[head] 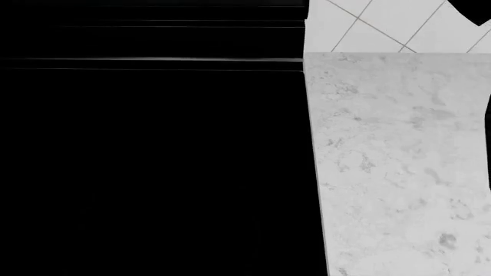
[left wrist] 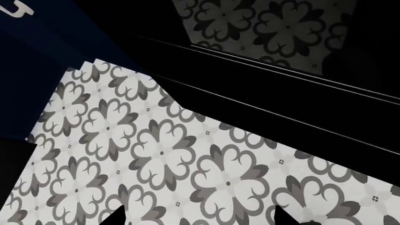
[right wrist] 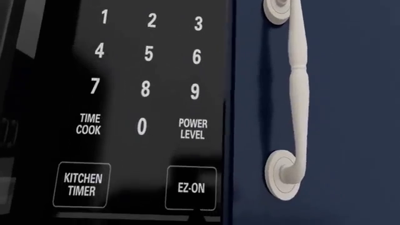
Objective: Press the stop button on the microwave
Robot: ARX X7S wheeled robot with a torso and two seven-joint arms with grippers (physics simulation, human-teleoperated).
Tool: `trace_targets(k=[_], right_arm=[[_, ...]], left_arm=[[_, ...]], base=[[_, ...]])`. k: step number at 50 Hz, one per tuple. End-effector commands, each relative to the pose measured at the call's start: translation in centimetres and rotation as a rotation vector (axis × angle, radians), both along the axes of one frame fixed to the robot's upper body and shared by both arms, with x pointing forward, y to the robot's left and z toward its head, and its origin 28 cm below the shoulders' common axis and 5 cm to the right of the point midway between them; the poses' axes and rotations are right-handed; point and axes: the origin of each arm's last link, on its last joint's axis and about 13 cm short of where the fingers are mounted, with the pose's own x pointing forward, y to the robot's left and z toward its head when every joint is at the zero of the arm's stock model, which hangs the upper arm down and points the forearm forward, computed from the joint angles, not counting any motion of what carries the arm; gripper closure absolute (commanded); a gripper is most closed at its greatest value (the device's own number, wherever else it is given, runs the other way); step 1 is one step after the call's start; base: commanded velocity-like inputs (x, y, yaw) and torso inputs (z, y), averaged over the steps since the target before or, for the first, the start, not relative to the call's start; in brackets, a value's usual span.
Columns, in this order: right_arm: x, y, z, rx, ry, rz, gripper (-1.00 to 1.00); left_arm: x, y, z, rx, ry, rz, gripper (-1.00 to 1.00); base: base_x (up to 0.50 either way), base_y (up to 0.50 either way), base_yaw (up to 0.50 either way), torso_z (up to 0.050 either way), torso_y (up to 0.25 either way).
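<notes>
Right wrist view sits close to the microwave keypad, stop button not in sight.

Right wrist view shows the microwave's control panel [right wrist: 144,108], with number keys, TIME COOK, POWER LEVEL, KITCHEN TIMER and the EZ-ON key [right wrist: 191,188]; just beside it, a navy cabinet door [right wrist: 337,117] carries a white handle [right wrist: 293,98]. No stop key is visible; it probably lies below the EZ-ON row, so the arm should drop lower and press squarely with one fingertip. Left wrist view shows patterned tiles [left wrist: 162,159], dark ledges and a navy cabinet front with part of a white handle. Head view shows a black mass beside a pale marble worktop [head: 399,172]. Neither claw appears clearly, so I cannot tell how wide either stands or whether it holds anything.
</notes>
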Motion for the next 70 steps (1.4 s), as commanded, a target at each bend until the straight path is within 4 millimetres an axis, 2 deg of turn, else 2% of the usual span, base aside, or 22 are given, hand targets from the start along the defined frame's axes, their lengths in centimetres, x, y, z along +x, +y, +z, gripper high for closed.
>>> trace_targets(k=[1, 11, 22, 59, 70], right_arm=[[-0.2, 0.1, -0.5, -0.007, 0.008, 0.005, 1.00], [0.2, 0.0, -0.8, -0.013, 0.013, -0.003, 1.00], [-0.3, 0.3, 0.2, -0.017, -0.008, 0.002, 1.00], [0.4, -0.2, -2.3, -0.021, 0.051, -0.006, 1.00], [1.4, -0.4, -2.8, -0.027, 0.060, -0.015, 1.00]], left_arm=[[0.0, 0.0, 0.0, 0.000, 0.000, 0.000, -1.00], [0.0, 0.0, 0.0, 0.000, 0.000, 0.000, -1.00], [0.0, 0.0, 0.0, 0.000, 0.000, 0.000, -1.00], [0.0, 0.0, 0.0, 0.000, 0.000, 0.000, -1.00], [0.0, 0.0, 0.0, 0.000, 0.000, 0.000, -1.00]], base=[[0.00, 0.00, 0.00, 0.000, 0.000], [0.00, 0.00, 0.00, 0.000, 0.000], [0.00, 0.00, 0.00, 0.000, 0.000], [0.00, 0.00, 0.00, 0.000, 0.000], [0.00, 0.00, 0.00, 0.000, 0.000]])
